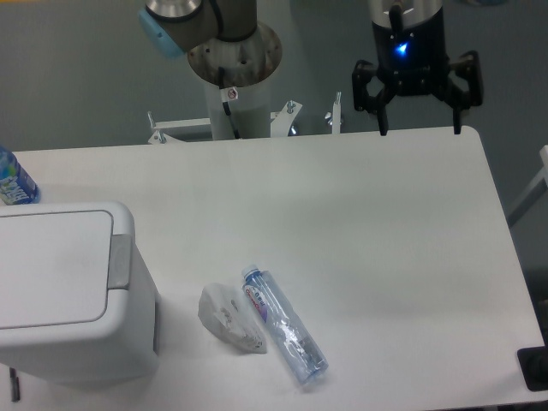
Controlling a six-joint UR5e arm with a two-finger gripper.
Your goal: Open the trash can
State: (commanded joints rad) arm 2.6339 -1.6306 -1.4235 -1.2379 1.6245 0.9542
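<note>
The trash can (73, 295) sat at the lower left of the frame on the white table (342, 223), its flat lid down and the grey push bar (119, 262) along its right rim. The gripper (419, 130) hung at the upper right above the table's far edge, fingers spread apart and holding nothing. A clear plastic bottle (284, 324) lay beside a crumpled white wrapper (226, 317) near the bottom centre, just right of the can.

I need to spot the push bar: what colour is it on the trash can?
Grey, on the white trash can, seen in the fixed camera view: push bar.
</note>
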